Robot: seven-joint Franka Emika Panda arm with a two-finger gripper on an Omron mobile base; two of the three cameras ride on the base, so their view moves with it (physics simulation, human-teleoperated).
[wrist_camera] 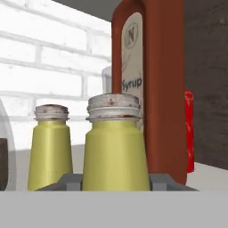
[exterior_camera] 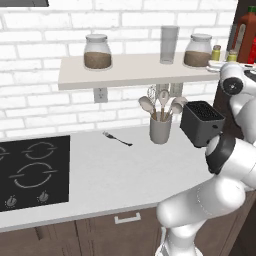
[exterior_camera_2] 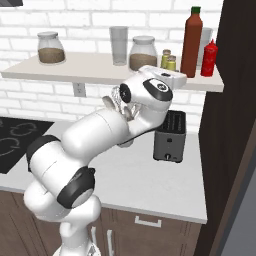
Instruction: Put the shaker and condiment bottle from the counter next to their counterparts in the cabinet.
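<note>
On the cabinet (exterior_camera_2: 100,70) shelf my gripper (wrist_camera: 115,180) is shut on the shaker (wrist_camera: 115,147), a small yellow-green one with a tan cap (exterior_camera_2: 171,62) (exterior_camera: 232,55). Its identical twin (wrist_camera: 50,147) (exterior_camera_2: 165,57) (exterior_camera: 216,52) stands close beside it. Just behind them the condiment bottle (wrist_camera: 151,89) (exterior_camera_2: 191,42) (exterior_camera: 245,32), tall and dark red-brown with a pale label, stands upright on the shelf. The plain bright red bottle (wrist_camera: 189,129) (exterior_camera_2: 209,57) stands beside it at the dark end panel. The counter (exterior_camera: 115,170) lies below.
Two glass jars (exterior_camera_2: 50,48) (exterior_camera_2: 142,52) and a tall glass (exterior_camera_2: 118,45) stand along the shelf. Below on the counter are a black toaster (exterior_camera_2: 169,135), a utensil holder (exterior_camera: 160,125), a fork (exterior_camera: 117,138) and the black hob (exterior_camera: 32,172). A dark wood panel (exterior_camera_2: 230,125) closes the right side.
</note>
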